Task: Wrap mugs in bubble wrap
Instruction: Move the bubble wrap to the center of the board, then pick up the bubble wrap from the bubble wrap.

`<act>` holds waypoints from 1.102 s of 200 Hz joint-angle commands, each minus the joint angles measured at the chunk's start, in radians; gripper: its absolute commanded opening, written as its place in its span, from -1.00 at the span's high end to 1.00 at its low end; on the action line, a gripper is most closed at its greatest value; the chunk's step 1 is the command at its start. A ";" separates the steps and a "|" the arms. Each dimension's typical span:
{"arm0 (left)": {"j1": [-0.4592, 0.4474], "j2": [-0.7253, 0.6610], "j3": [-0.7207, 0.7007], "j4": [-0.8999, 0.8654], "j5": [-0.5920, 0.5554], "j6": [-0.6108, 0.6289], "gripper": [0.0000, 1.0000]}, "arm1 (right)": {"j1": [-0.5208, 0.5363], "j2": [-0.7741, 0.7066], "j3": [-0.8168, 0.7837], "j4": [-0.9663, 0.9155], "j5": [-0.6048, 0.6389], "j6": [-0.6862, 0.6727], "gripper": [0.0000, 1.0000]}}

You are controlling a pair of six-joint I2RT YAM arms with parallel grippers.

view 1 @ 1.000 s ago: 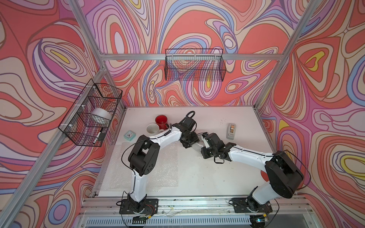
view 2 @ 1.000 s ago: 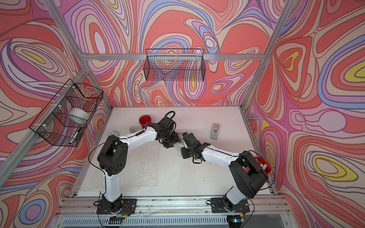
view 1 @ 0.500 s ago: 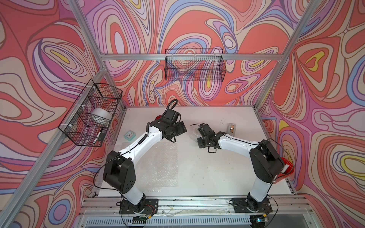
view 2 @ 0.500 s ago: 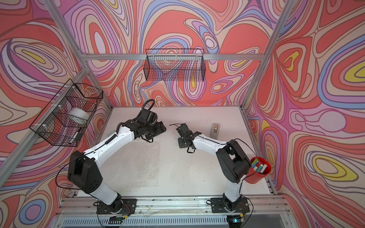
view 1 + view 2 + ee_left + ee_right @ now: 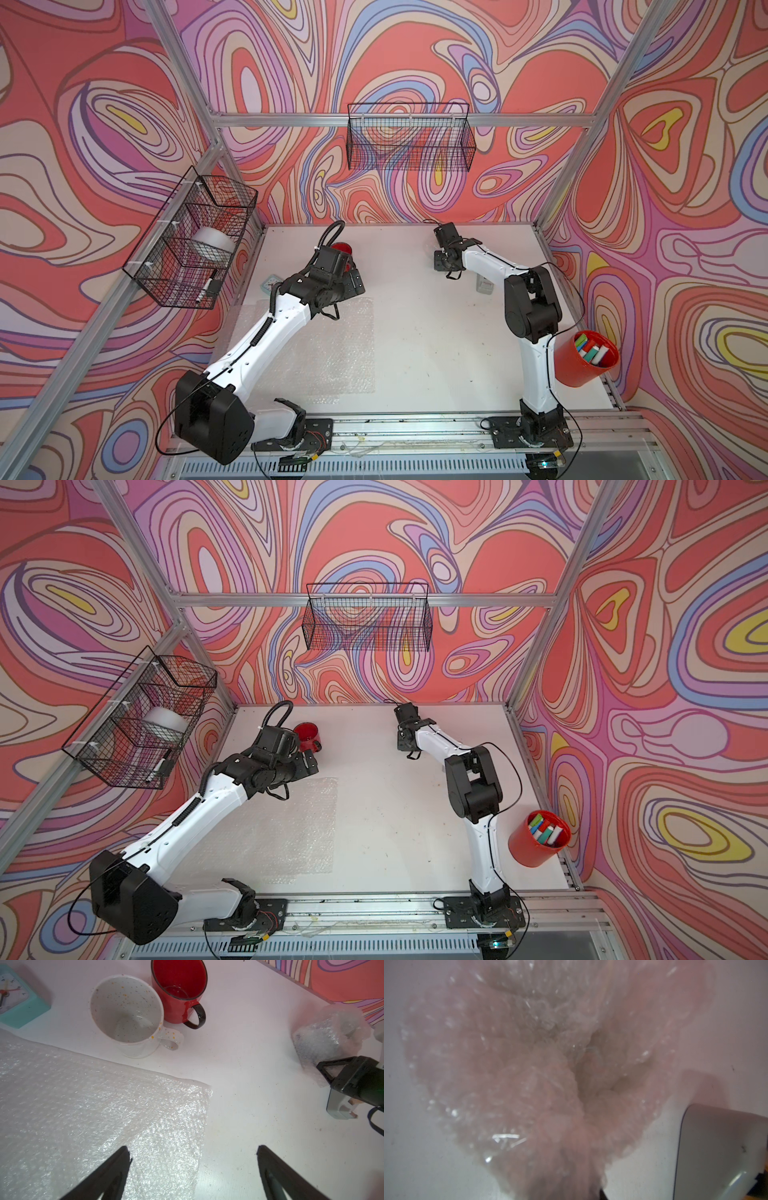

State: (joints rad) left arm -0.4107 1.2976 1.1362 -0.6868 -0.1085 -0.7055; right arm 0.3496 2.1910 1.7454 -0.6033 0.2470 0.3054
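Note:
A flat sheet of bubble wrap [image 5: 332,345] lies at the table's front left, and my left gripper [image 5: 193,1150] hangs open over its far corner with nothing between its fingers. Beyond that corner stand a white speckled mug [image 5: 126,1014] and a red mug [image 5: 178,991] with a black handle, side by side. A bundle of bubble wrap [image 5: 328,1036] sits near the back wall, its contents hidden. My right gripper [image 5: 441,262] is right at the bundle [image 5: 529,1053]. The wrap fills the right wrist view and hides the jaws.
A mint-green clock [image 5: 14,999] sits left of the mugs. A grey tape dispenser [image 5: 484,286] lies by the right arm. A red cup of markers [image 5: 586,361] stands at the table's right edge. Wire baskets [image 5: 409,139] are on the walls, one holding a white roll [image 5: 210,245].
The two grippers were together mid-table and have parted. The left one drew back towards the mugs and opened wide. The right one moved to the back right with the bundle.

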 commanded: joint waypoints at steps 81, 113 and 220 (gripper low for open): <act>0.228 -0.214 -0.223 0.169 0.311 -0.013 -0.89 | 0.188 -0.414 -0.245 0.089 -0.284 0.062 -0.16; 0.299 -0.335 -0.382 0.204 0.366 -0.119 -0.79 | 0.384 -0.393 -0.332 0.127 -0.463 0.261 0.19; 0.420 -0.275 -0.676 0.341 0.441 -0.221 -0.50 | 0.449 -0.143 -0.348 0.206 -0.583 0.420 0.17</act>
State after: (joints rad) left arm 0.0029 0.9901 0.4522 -0.4068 0.3191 -0.9226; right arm 0.7998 2.0178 1.3556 -0.4126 -0.3374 0.7021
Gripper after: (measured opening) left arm 0.759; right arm 0.412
